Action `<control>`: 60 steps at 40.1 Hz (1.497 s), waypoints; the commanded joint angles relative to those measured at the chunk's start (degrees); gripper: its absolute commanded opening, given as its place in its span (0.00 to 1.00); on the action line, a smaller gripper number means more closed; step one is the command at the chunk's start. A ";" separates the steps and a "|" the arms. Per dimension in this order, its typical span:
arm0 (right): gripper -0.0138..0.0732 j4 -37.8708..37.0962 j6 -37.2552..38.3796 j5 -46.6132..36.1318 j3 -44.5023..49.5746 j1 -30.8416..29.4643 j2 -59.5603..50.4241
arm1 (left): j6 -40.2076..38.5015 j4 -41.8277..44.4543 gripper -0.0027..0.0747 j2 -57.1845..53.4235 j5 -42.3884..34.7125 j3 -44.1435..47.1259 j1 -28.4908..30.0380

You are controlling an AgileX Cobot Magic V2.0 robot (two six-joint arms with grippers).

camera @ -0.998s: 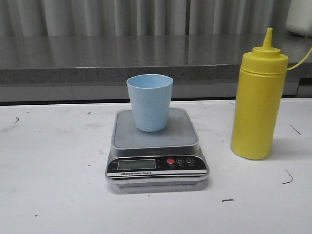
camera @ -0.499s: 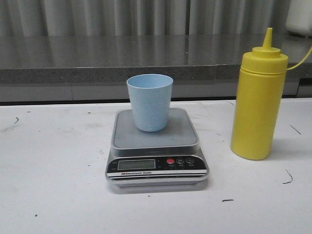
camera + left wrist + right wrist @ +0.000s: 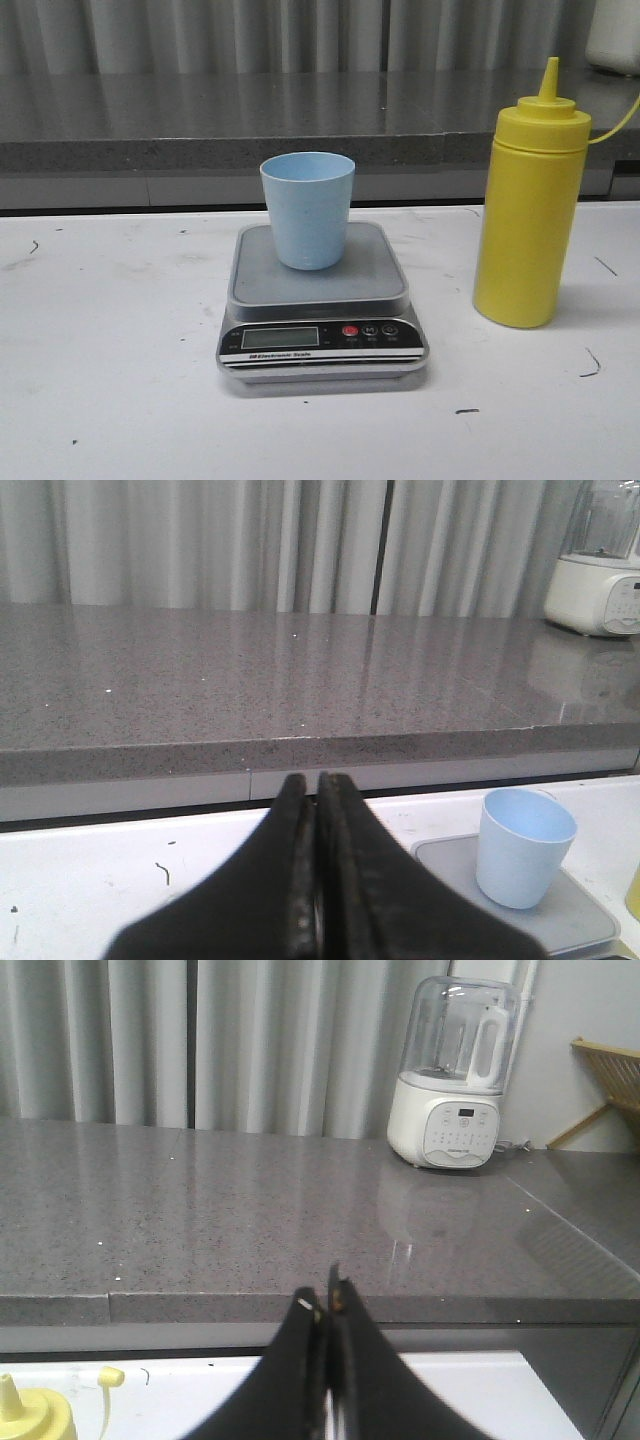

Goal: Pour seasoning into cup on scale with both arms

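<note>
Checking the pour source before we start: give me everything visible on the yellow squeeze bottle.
The yellow squeeze bottle is tall, opaque, plastic-looking, with a shouldered cap ending in a pointed nozzle; a thin yellow strap runs from the cap off to the right. It stands upright on the white table, right of the scale and apart from it, taller than the light blue cup. Nothing grips it. Fill level cannot be seen.
</note>
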 commanded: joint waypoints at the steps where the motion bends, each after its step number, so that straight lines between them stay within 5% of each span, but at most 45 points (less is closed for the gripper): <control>1: 0.02 -1.79 -0.60 2.17 -1.94 0.24 0.19 | 0.15 0.01 0.01 -1.20 -4.52 0.61 1.07; 10: 0.02 -1.79 -0.60 1.98 -1.94 0.24 0.19 | 0.46 -1.51 0.01 -11.65 -4.41 10.55 10.12; 21: 0.02 -1.79 -0.60 1.77 -1.89 0.24 0.19 | 0.46 -3.00 0.01 -11.74 -6.27 18.23 17.15; 32: 0.02 -1.79 -0.60 1.77 -1.89 0.24 0.19 | 0.46 -3.00 0.01 -11.74 -12.00 20.62 17.57; 60: 0.02 -1.79 -0.60 1.77 -1.89 0.24 0.19 | 0.46 -3.00 0.01 -11.74 -11.89 20.62 17.57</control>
